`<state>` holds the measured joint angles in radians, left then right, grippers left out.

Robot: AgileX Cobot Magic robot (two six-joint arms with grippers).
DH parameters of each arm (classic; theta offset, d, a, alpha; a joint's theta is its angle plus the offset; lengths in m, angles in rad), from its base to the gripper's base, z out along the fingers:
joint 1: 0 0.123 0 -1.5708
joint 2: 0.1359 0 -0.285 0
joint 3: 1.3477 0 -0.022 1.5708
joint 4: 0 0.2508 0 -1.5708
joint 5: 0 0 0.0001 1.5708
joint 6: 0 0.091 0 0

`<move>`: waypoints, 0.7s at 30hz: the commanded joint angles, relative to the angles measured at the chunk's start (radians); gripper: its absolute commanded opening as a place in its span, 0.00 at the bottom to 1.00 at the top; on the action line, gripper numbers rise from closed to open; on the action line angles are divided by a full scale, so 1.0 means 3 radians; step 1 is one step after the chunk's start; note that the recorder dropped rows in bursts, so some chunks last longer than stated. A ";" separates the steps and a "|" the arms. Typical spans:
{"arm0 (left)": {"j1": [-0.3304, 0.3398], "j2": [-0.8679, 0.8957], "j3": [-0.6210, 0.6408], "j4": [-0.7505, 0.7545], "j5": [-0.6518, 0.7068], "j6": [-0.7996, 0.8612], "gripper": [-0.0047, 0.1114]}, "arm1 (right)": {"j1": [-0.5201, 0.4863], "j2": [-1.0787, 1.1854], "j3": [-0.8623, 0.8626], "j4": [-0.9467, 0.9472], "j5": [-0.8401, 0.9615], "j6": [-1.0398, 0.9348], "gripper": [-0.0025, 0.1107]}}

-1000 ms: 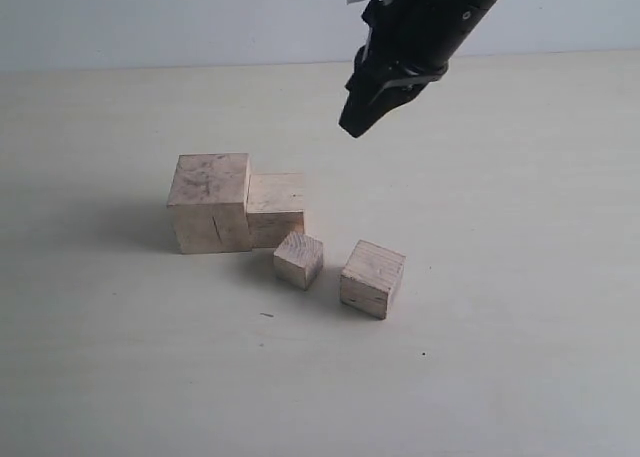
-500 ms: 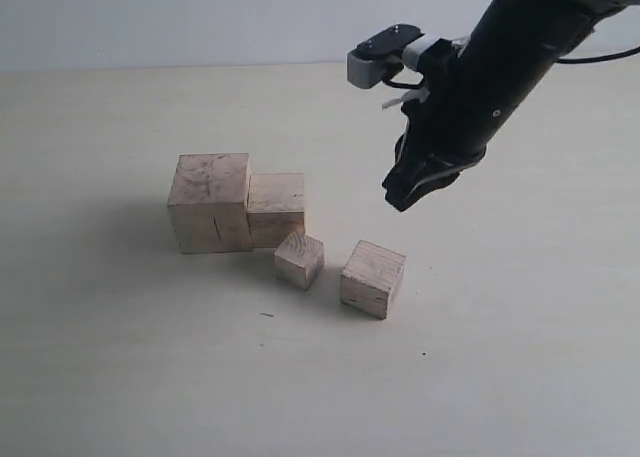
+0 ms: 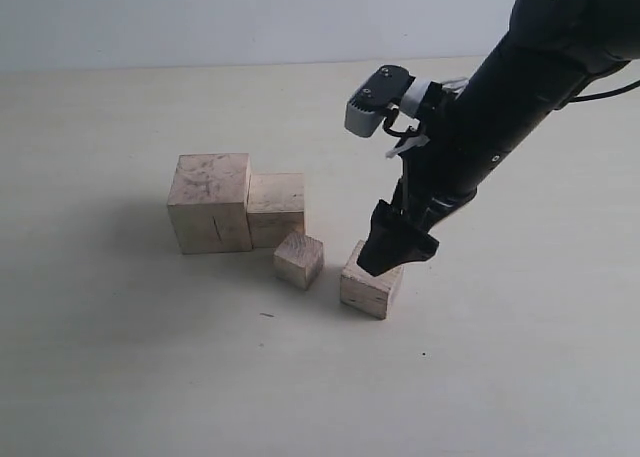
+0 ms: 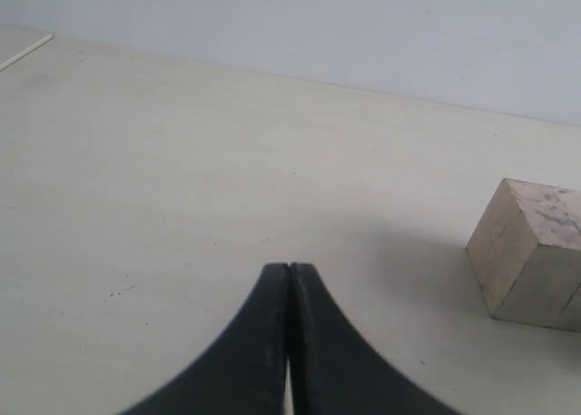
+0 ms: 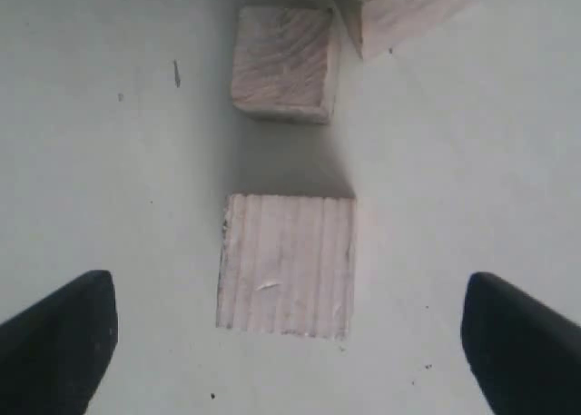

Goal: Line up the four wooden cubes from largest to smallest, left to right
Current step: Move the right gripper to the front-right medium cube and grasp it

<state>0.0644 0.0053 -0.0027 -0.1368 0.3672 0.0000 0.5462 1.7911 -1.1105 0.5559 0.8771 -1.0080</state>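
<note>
Four pale wooden cubes sit on the table. The largest cube (image 3: 210,202) touches the second-largest cube (image 3: 276,207) on its right. In front of them lies the smallest cube (image 3: 299,260), with the third cube (image 3: 370,285) to its right. My right gripper (image 3: 395,245) hangs open just over the third cube (image 5: 287,262), one finger on each side and clear of it (image 5: 289,292). The smallest cube (image 5: 283,63) lies beyond. My left gripper (image 4: 290,271) is shut on nothing, high over the table, with the largest cube (image 4: 536,251) off to one side.
The pale table (image 3: 120,377) spreads wide around the cubes, and a light wall (image 3: 200,17) stands behind it. The right arm (image 3: 520,87) slants down from the upper right. A corner of the second-largest cube (image 5: 408,2) shows at the right wrist view's edge.
My right gripper has come down and forward from high behind the cubes to just over the third cube. The cubes have not moved.
</note>
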 commanded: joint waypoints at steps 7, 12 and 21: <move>-0.0020 -0.0018 0.0009 -0.0002 -0.0035 0.0000 0.04 | 0.0000 0.0133 0.0020 0.0060 -0.0218 0.0177 0.87; -0.0020 -0.0018 0.0009 -0.0002 -0.0035 0.0000 0.04 | 0.0000 0.0268 0.0020 0.0060 -0.0211 0.0229 0.87; -0.0020 -0.0018 0.0009 -0.0002 -0.0035 0.0000 0.04 | 0.0324 0.0453 0.0020 -0.0509 -0.0316 0.0533 0.86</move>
<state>0.0644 0.0053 -0.0027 -0.1368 0.3672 0.0000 0.6179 1.9205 -1.1105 0.4893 0.8108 -0.9193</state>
